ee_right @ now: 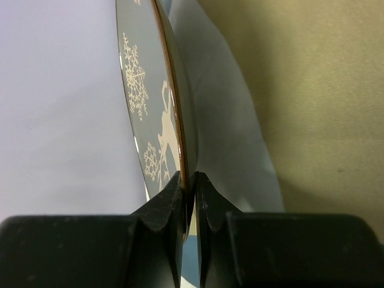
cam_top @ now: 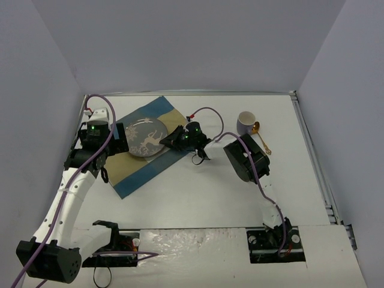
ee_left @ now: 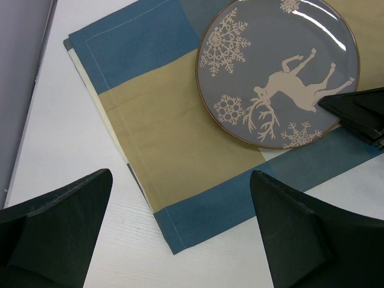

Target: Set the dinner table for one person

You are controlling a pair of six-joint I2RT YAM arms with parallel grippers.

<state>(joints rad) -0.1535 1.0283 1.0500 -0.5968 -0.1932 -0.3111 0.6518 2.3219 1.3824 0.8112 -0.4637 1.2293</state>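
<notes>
Two right fingers (ee_right: 165,207) pinch the plate (cam_top: 146,137) by its rim; left fingers (ee_left: 66,222) gape left of it; mug (cam_top: 245,123) and spoon (cam_top: 262,140) sit well right.

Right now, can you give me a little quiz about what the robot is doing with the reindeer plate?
1. True or false: the right gripper pinches the rim of the plate.
2. What lies under the plate? A) bare table B) striped placemat C) a tray
3. Fill in: the gold spoon lies beside the ____.
Key: 1 true; 2 B; 3 mug.
</notes>
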